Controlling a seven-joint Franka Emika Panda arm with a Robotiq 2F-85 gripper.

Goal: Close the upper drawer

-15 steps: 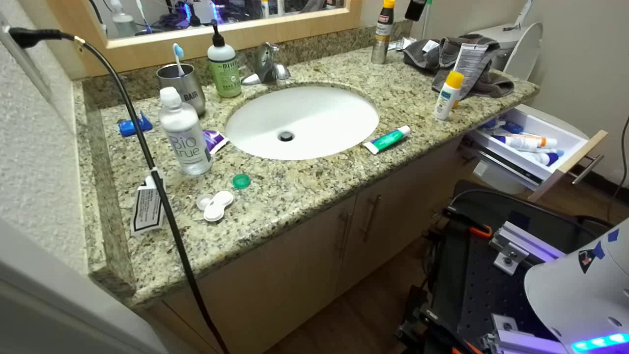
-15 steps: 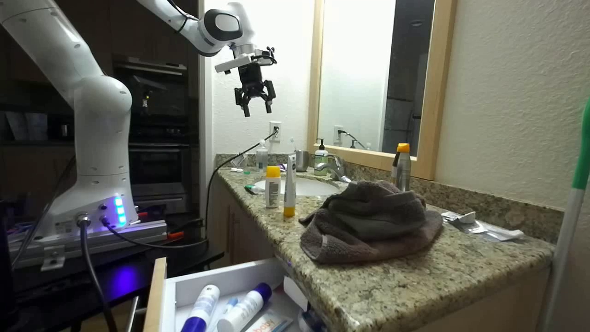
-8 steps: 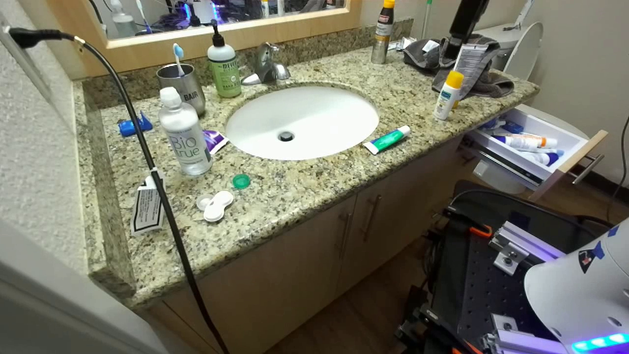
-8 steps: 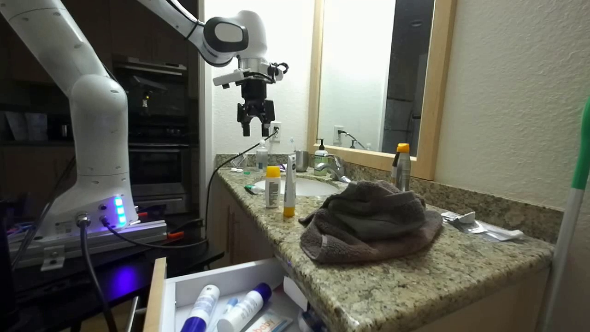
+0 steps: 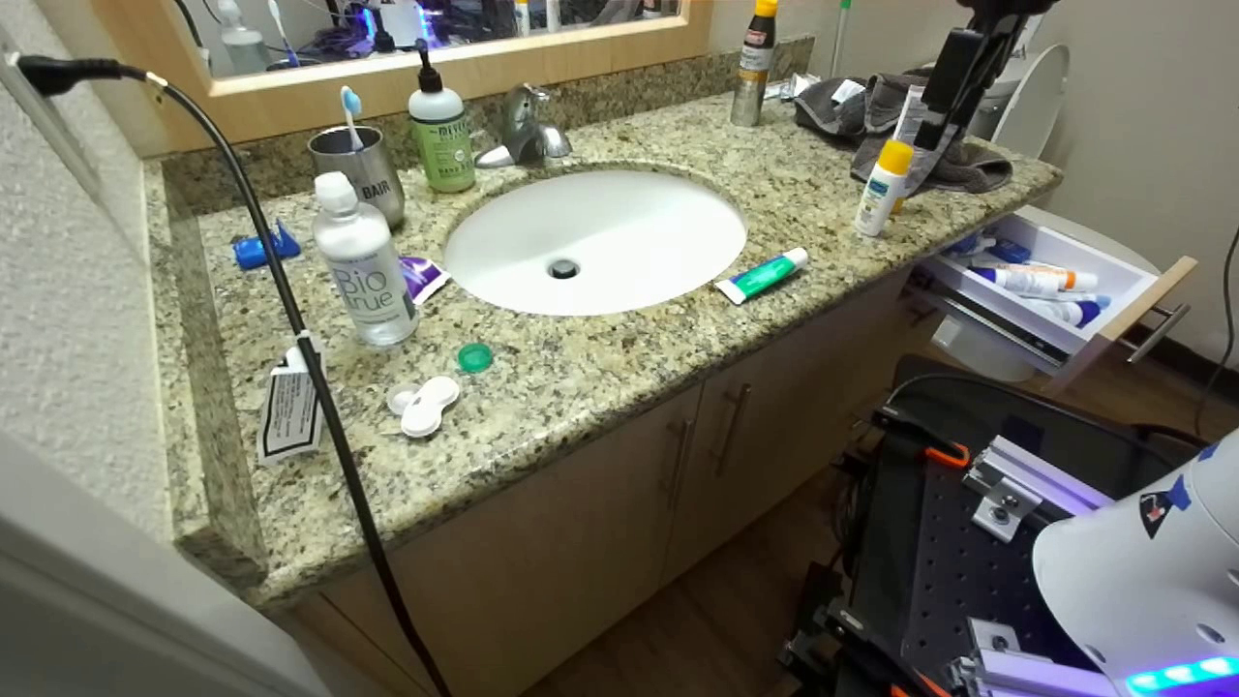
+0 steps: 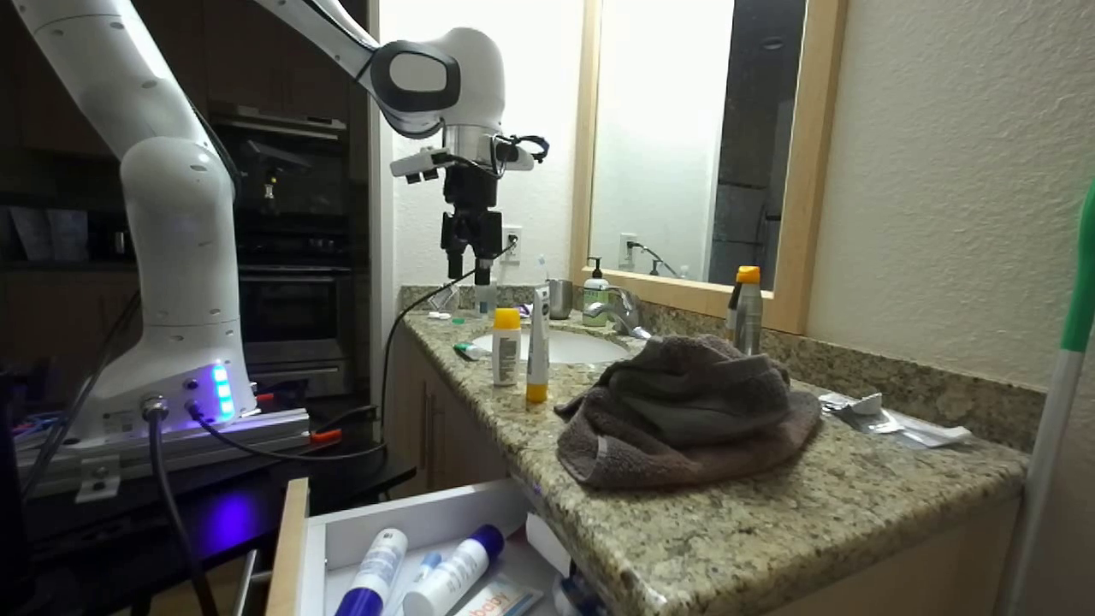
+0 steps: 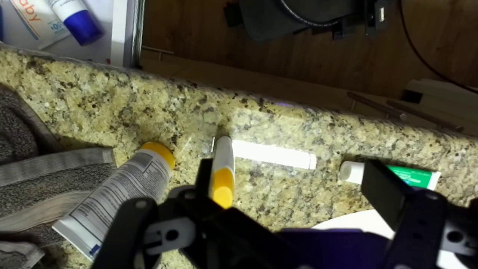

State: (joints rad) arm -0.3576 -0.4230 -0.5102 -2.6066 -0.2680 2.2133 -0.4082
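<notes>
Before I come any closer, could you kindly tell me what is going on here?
A robot arm is here to close the upper drawer under the granite countertop. At this moment the drawer stands open, with toiletries lying inside. The claw is open, holds nothing, and hangs above the countertop, clear of the drawer, so the closing is yet to be done.

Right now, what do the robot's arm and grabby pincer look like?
The arm is smooth, white and rounded, with a dark oval ring at one joint. Blue lights glow on its base, which has blue patches, and black cables plug in there. The pincer is black, with two blunt fingers and grey pieces with round holes.
</notes>
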